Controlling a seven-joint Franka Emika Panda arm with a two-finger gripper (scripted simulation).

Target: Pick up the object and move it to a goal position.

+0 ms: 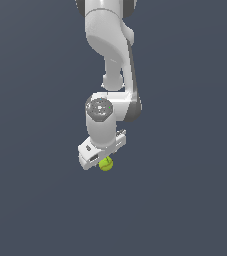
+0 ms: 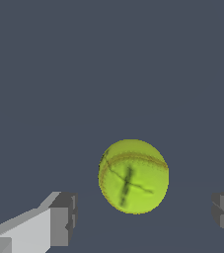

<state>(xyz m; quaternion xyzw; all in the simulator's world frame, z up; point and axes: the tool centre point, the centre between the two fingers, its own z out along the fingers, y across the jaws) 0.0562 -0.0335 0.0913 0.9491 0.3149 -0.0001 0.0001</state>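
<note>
1. The white robot hand (image 1: 101,159) hangs low over the plain dark grey table (image 1: 30,200), right above the small yellow-green ball with its thin dark seam (image 1: 106,163).
2. In the wrist view the ball (image 2: 133,176) sits between the two grey fingertips (image 2: 64,217), with clear gaps either side. The hand is spread wide, touching nothing.
3. So the approach isn't done yet; no grasp yet.
4. What's left: finish the approach, close on the ball, lift, and carry it to the goal. No goal marker shows in either view.
</note>
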